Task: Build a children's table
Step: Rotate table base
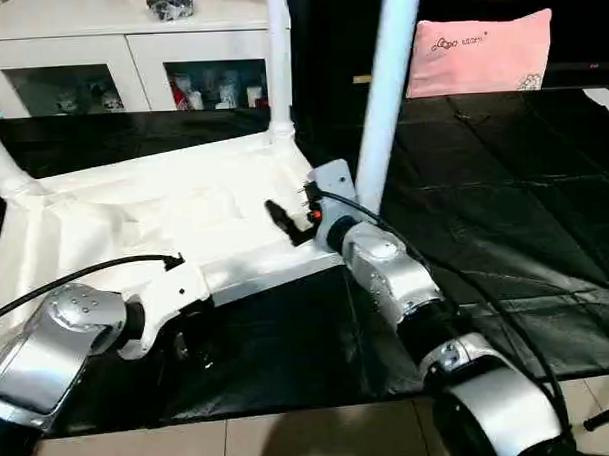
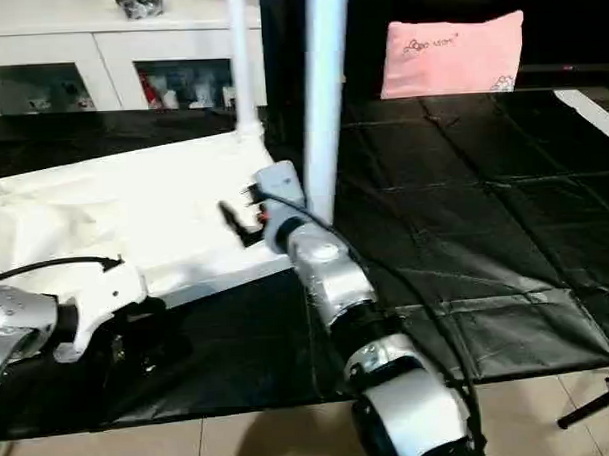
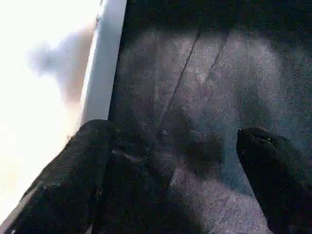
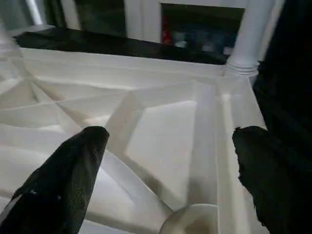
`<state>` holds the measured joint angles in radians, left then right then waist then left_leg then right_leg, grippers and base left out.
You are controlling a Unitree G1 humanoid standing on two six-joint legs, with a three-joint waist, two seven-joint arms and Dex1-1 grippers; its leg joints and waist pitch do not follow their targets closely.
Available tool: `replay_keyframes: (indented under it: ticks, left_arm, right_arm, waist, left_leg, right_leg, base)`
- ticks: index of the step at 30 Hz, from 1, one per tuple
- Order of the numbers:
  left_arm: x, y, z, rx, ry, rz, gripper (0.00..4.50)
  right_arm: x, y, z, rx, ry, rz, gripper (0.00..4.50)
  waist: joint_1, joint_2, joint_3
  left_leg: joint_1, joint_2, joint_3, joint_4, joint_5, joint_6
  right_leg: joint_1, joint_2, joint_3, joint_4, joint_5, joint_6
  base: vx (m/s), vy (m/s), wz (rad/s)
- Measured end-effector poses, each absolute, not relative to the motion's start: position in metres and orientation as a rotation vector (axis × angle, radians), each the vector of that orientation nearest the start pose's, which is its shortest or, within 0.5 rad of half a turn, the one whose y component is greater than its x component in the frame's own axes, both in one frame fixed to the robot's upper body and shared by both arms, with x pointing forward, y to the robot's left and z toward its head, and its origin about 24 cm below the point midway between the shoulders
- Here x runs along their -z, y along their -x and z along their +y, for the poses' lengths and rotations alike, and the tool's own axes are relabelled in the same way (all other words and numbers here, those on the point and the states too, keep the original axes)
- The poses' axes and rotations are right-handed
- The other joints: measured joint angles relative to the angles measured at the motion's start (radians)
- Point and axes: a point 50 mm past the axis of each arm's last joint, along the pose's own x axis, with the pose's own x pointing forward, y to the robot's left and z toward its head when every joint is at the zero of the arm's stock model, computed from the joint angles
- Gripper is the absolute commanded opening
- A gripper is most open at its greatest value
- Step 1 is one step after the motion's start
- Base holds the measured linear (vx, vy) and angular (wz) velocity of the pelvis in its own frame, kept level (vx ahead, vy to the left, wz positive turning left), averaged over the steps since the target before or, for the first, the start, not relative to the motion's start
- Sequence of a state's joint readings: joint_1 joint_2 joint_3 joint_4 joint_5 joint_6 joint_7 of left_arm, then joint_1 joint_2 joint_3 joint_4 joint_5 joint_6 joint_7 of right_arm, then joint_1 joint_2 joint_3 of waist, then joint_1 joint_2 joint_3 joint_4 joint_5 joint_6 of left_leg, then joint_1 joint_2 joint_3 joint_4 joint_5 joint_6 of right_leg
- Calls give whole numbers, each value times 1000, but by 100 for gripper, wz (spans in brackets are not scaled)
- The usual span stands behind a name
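I see the tabletop [image 1: 154, 218] lying upside down on the black sheet [image 1: 504, 211] that covers the work table, ribbed underside up, its long axis running from my left toward the centre of the head views. It is white moulded plastic, with raised ribs crossing in diagonals and a straight rim. Three legs stand upright in its corner sockets, pointing up: the far leg [image 1: 279, 59], the near right leg [image 1: 385, 85] and one at the left edge [image 1: 2, 159]. They are smooth white round tubes. In the right wrist view a round socket [image 4: 192, 219] shows at the near edge.

My right end effector [image 1: 287, 221] hovers over the tabletop's near right corner, fingers [image 4: 63, 180] spread wide and gripping nothing. My left end effector [image 3: 175, 180] hangs low over the black sheet just beside the tabletop's near rim, also released, fingers apart.

Behind stand a white glass-doored cabinet [image 1: 128, 54] and a pink cushion [image 1: 478, 52].
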<state>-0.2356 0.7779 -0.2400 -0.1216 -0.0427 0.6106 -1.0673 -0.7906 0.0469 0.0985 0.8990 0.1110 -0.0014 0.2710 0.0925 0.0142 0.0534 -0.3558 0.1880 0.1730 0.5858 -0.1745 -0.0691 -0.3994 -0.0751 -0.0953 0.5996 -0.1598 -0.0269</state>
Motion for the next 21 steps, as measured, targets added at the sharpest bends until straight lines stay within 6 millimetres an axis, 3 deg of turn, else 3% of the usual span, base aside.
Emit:
replay_keyframes:
  ticks: [11,21]
  left_arm:
    - [-70,-263,204,978,-529,675,447]
    - [-62,-277,192,862,-508,563,447]
  right_arm:
    - [-70,-381,-101,-327,-74,156,450]
    - [-69,-383,-146,-233,-6,127,450]
  waist:
    - [1,0,0]
    - [-3,2,1]
  left_leg:
    - [-2,1,0,4,0,0]
    - [-5,1,-1,5,0,0]
  right_leg:
    - [0,0,0,3,0,0]
    - [-2,0,0,3,0,0]
  base:
    - [0,0,0]
    - [0,0,0]
